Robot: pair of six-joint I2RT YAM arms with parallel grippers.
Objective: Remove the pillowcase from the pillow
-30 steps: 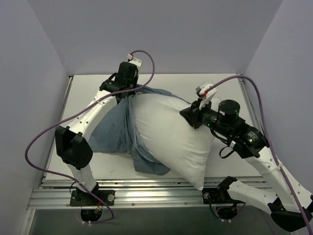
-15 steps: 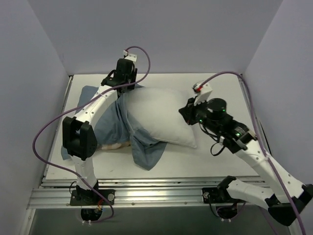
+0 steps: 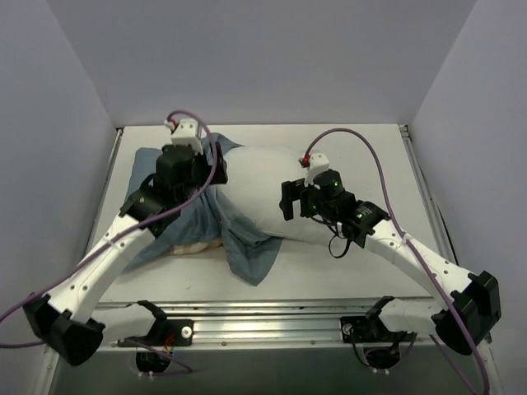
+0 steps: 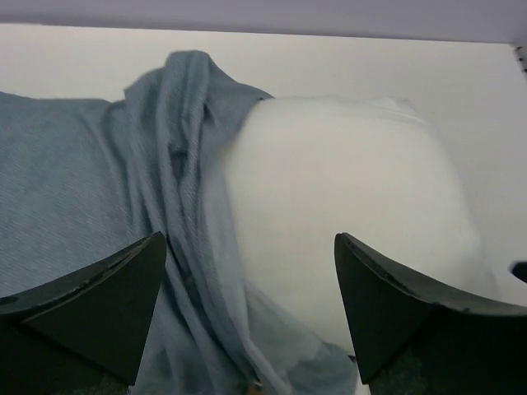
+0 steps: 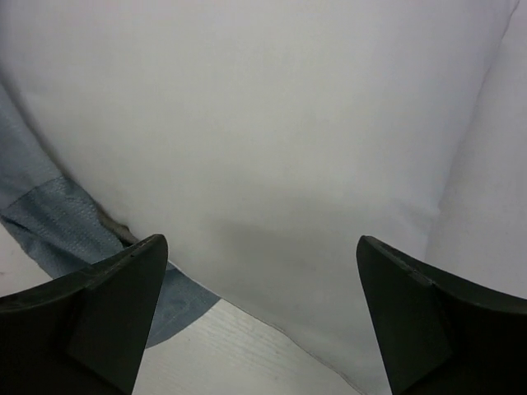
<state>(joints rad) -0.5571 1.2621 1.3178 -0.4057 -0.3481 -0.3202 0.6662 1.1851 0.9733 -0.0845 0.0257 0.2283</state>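
Note:
The white pillow (image 3: 259, 185) lies flat across the middle of the table, with its left end still inside the blue pillowcase (image 3: 185, 226). The pillowcase is bunched round that end, and a flap (image 3: 251, 262) trails toward the near edge. My left gripper (image 3: 212, 163) hangs open above the bunched edge, holding nothing. In the left wrist view the pillowcase (image 4: 82, 181) is left of the pillow (image 4: 346, 189) and the gripper (image 4: 249, 239) gapes wide. My right gripper (image 3: 286, 200) is open over the pillow's near side. Its wrist view shows the gripper (image 5: 261, 239) empty above the pillow (image 5: 263, 123) and a pillowcase corner (image 5: 74, 222).
The white table (image 3: 370, 271) is boxed in by pale walls at the left, back and right. A metal rail (image 3: 263, 329) runs along the near edge by the arm bases. Purple cables (image 3: 362, 144) loop above both arms. A strip of beige lining (image 3: 193, 245) shows under the pillowcase.
Both grippers have opened and let go: the left of the pillowcase, the right of the pillow. The raised pillow has dropped flat onto the table, and the left arm has risen and the right come down.

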